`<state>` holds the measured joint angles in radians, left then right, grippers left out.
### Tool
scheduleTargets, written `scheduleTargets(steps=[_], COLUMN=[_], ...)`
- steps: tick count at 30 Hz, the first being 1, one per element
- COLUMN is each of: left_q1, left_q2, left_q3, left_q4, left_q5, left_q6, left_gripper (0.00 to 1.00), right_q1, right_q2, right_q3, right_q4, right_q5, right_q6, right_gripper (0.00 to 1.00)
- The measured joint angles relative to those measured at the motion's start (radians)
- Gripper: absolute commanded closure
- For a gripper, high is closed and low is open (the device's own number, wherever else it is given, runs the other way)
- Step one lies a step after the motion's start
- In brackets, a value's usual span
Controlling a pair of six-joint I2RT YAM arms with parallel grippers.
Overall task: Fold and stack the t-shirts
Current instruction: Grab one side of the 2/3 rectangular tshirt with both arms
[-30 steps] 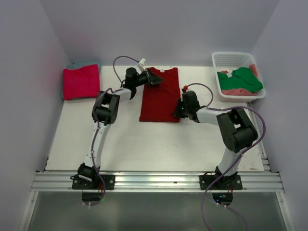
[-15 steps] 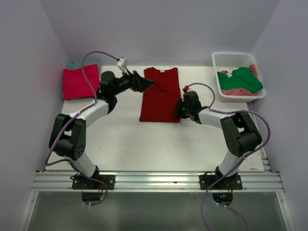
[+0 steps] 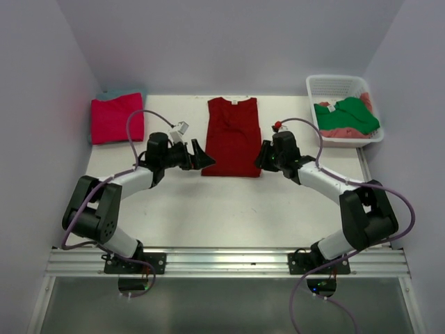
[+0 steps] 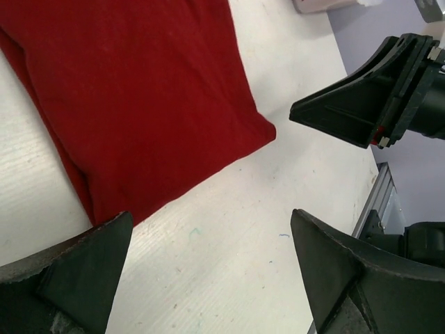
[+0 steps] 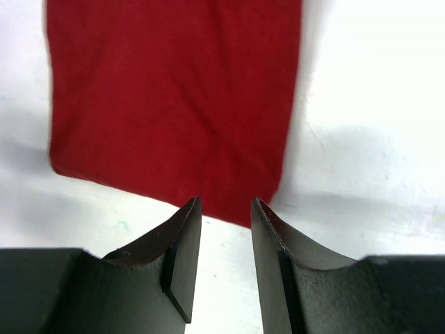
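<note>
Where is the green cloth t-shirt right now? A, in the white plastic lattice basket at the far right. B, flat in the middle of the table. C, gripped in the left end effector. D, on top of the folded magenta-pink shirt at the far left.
A: the green cloth t-shirt lies bunched inside the white plastic lattice basket at the table's far right corner.

So there's one flat t-shirt (image 3: pixel 232 136) lying mid-desk (image 3: pixel 222 209), toward the back. Off in the back-left corner sits a pile of folded t-shirts (image 3: pixel 117 118), and the basket (image 3: pixel 334 79) is back right with loose t-shirts (image 3: pixel 348 117) in it. Then the left gripper (image 3: pixel 204 156) is just beside the flat t-shirt's near-left corner, and the right gripper (image 3: pixel 262 158) is at its near-right corner.
</note>
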<state>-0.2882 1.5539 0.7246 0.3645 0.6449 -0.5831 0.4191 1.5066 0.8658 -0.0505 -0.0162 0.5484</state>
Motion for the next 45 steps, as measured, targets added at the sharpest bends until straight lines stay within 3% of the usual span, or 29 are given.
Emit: scheduleTargets(steps=[13, 27, 38, 45], left_q1=[0.0, 0.0, -0.002, -0.002], left_q2=[0.058, 0.226, 0.278, 0.302], left_q3=[-0.113, -0.066, -0.026, -0.011], left_q4=[-0.039, 0.176, 0.222, 0.24], left_q5=[-0.038, 0.027, 0.031, 0.033], left_q6=[0.001, -0.036, -0.052, -0.053], left_gripper=[0.07, 0.08, 0.04, 0.07], right_q1=[0.001, 0.002, 0.002, 0.002], right_q2=[-0.001, 0.109, 0.139, 0.154], right_q3=[-0.082, -0.08, -0.062, -0.047], right_q4=[-0.056, 0.01, 0.047, 0.037], right_q5=[0.026, 0.012, -0.027, -0.037], right_q6=[0.028, 0.044, 0.062, 0.071], right_gripper=[0.61, 0.6, 0.54, 0.59])
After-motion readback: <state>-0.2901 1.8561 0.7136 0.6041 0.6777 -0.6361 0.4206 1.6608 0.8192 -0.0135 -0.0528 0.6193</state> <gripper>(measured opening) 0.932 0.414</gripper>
